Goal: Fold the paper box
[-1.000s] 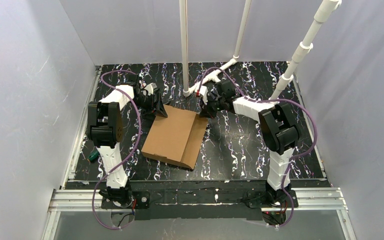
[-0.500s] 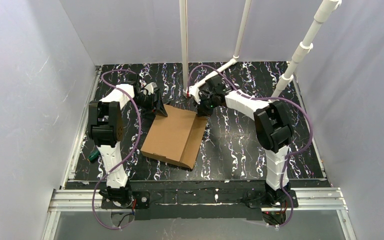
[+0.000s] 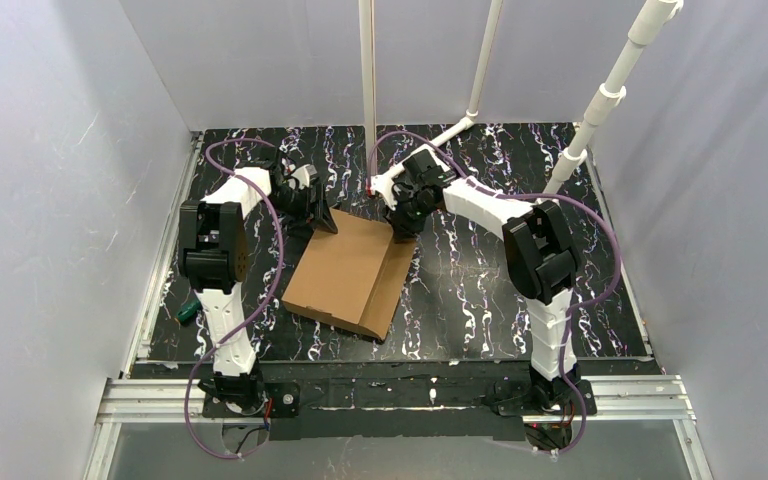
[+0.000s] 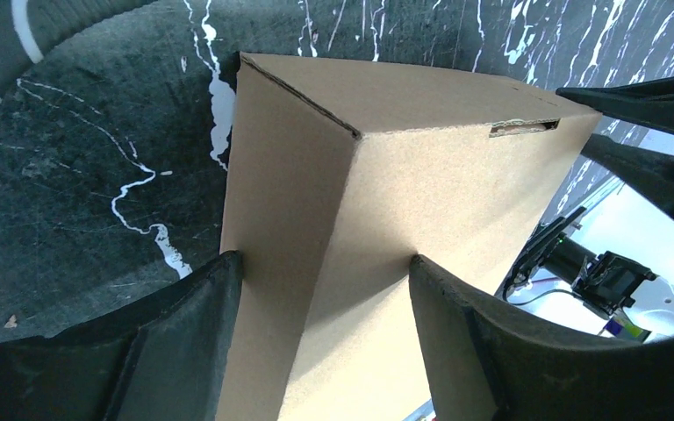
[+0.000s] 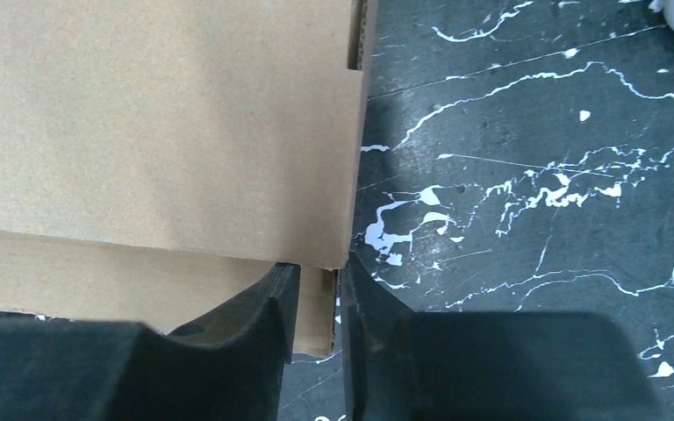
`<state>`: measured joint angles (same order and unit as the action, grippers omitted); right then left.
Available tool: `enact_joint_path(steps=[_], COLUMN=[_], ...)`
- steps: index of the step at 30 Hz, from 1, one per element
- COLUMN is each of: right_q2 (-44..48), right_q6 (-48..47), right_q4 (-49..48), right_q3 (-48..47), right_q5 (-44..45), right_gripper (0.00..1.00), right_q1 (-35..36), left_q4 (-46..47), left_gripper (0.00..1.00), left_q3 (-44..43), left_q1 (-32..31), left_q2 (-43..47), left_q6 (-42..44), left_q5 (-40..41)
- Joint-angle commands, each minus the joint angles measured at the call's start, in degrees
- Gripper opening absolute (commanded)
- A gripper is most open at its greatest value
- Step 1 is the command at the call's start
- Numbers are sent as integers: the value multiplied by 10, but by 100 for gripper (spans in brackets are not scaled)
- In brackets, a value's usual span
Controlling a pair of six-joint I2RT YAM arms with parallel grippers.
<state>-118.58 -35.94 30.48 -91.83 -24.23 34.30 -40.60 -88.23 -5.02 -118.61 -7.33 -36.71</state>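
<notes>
Overhead, the left gripper [image 3: 318, 214] straddles, jaws spread, the far-left corner of the box [image 3: 345, 272] lying mid-way across the table [image 3: 490, 290], while the right gripper [image 3: 401, 225] stands slightly open around its far-right edge. Closing and pulling on so thin a bite could slip, tear the cardboard or skew the box. Only the right wrist view reveals a second cardboard layer there.

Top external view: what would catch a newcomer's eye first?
The brown paper box lies mid-table, pale against the black marbled table. Both arms reach to its far edge. The left gripper straddles the far-left corner with its fingers wide, and the right gripper stands slightly open around the edge at the far-right corner.
</notes>
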Motion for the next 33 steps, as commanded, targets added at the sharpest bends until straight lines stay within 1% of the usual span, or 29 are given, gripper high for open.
enact_joint_path(steps=[1,8,13,17,18,19,20,23,24,26,28,33], right_q2=[20,75,103,120,126,135,142,159,164,167,160,148], right_q6=[27,52,67,81,91,111,136,208,234,292,341,444], right_q4=[23,-5,-20,-26,-32,-44,-65,-119,-137,-181,-205,-265], right_q3=[7,31,46,66,74,88,105,176,200,241,259,299], right_q5=[-40,-52,-77,-95,-97,-97,-96,-64,-49,-12,14,34], right_gripper=[36,56,60,60,58,53,44,9,2,1,1,1], right_q1=[-1,-22,-52,-68,-74,-81,-88,-99,-99,-99,-99,-94], left_q4=[11,15,17,19,20,20,20,22,23,24,26,32], left_gripper=[66,66,66,66,66,66,66,66,66,66,66,66], left_q3=[-2,3,6,9,11,13,14,18,19,22,25,34], left_q1=[-10,-7,-8,-7,-7,-7,-7,-7,-7,-7,-7,-7], left_q2=[-9,-3,2,5,7,9,10,13,13,14,15,19], left_q6=[-5,-8,-10,-12,-12,-12,-12,-13,-14,-14,-16,-17], left_q5=[0,-2,-4,-6,-5,-4,-4,-5,-6,-7,-9,-14])
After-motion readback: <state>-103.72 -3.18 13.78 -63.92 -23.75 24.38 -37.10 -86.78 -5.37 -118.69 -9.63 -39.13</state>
